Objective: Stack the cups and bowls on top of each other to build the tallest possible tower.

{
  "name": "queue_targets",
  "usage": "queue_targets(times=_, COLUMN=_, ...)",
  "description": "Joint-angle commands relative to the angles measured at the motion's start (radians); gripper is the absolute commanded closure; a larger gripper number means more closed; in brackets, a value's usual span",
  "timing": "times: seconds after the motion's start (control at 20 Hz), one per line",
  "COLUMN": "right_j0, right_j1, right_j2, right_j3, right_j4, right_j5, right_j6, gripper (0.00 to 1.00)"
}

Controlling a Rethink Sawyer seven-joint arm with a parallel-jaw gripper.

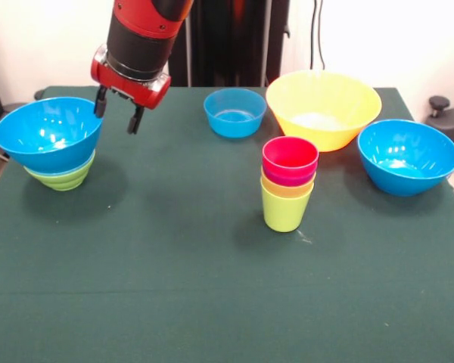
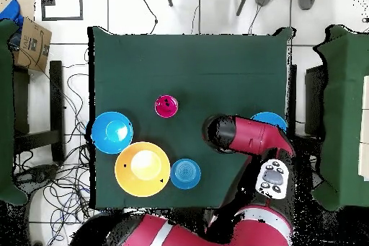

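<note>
Green table [image 1: 174,302], lime bowl [image 1: 60,178] under blue, cup stack [image 1: 287,193], small blue bowl [image 1: 234,112], yellow bowl [image 1: 323,110], lg blue bowl [image 1: 407,156]

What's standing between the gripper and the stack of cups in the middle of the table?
Nothing visible. The gripper hangs open beside the blue bowl nested in the green bowl; only bare green table lies between it and the stacked cups.

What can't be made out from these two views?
- Front view: the green bowl under the blue bowl; only its lower side shows.
- Overhead view: the arm covers most of that pile; only a blue rim shows.
- Overhead view: the gripper is under the arm; only the front view shows the gripper, open.
- Both views: how many cups are nested in the cup stack; only rims and the bottom cup's side show.
</note>
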Motion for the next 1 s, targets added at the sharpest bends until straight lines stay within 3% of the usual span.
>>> queue_targets(times=0.05, right_j0=0.009, right_j1=0.010, right_j2=0.131, right_j3=0.038, right_j4=0.008, right_j5=0.115, right_j6=0.035, gripper=0.00)
queue_targets(times=1.0, right_j0=0.001, right_j1=-0.004, right_j2=0.166, right_j3=0.084, right_j4=0.073, right_j5=0.150, right_j6=0.084, gripper=0.00)
